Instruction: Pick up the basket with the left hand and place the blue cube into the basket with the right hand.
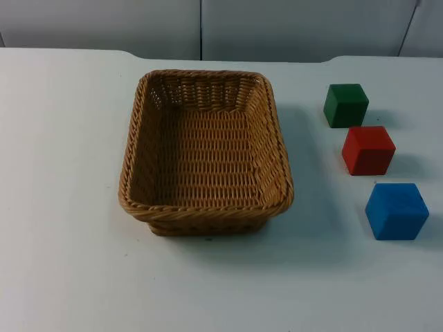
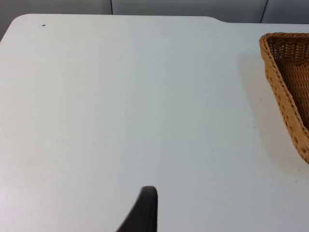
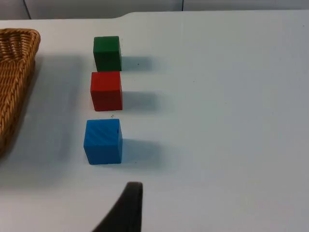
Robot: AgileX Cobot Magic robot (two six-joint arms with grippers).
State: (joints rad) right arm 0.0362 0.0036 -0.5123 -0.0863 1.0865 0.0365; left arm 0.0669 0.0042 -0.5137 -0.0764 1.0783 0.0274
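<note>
An empty woven wicker basket (image 1: pixel 205 153) stands at the middle of the table in the top view. To its right, nearest the front, the blue cube (image 1: pixel 396 211) rests on the table. In the left wrist view, my left gripper (image 2: pixel 145 209) hovers over bare table well away from the basket's rim (image 2: pixel 285 96). My right gripper (image 3: pixel 126 205) hangs just short of the blue cube (image 3: pixel 103 141), with a gap of table between them. Neither gripper holds anything I can see.
A red cube (image 1: pixel 367 149) and a green cube (image 1: pixel 345 105) stand in a row behind the blue one, also seen as the red cube (image 3: pixel 106 90) and green cube (image 3: pixel 107 53). The grey partition wall (image 1: pixel 208 28) closes the table's far edge.
</note>
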